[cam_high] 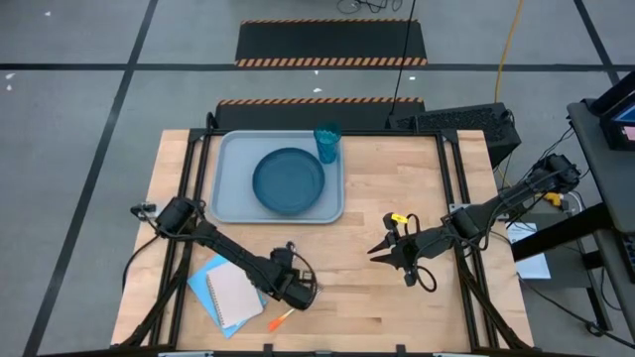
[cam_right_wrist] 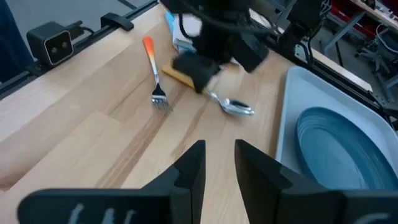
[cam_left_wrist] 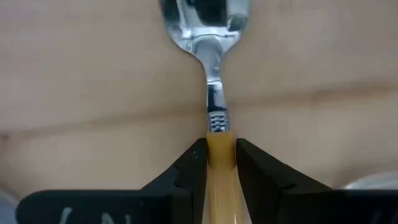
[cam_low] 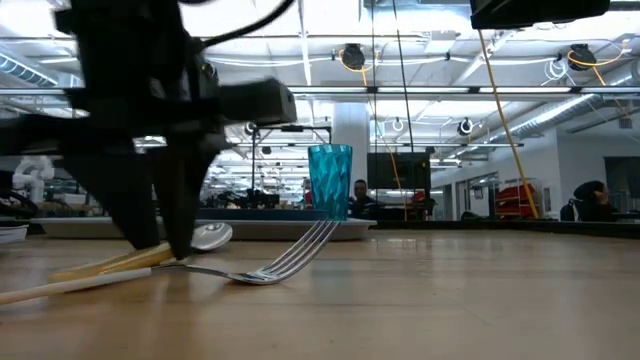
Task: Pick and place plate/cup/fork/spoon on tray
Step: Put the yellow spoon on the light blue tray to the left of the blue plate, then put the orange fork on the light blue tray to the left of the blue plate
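plate (cam_high: 288, 180) dark teal | cup (cam_high: 327, 142) translucent teal | tray (cam_high: 230, 203) grey-blue | fork (cam_right_wrist: 153, 70) handle orange | spoon (cam_left_wrist: 214, 74) handle yellow-orange

A grey-blue tray (cam_high: 226, 203) is seen left of centre in the high view, with a dark teal plate (cam_high: 288, 180) laid flat inside and a translucent teal cup (cam_high: 327, 142) stood upright at its upper right corner. An orange-handled fork (cam_high: 281, 319) is laid on the wood at lower centre. A yellow-handled spoon (cam_left_wrist: 211, 74) is held by its handle in the left gripper beside it.
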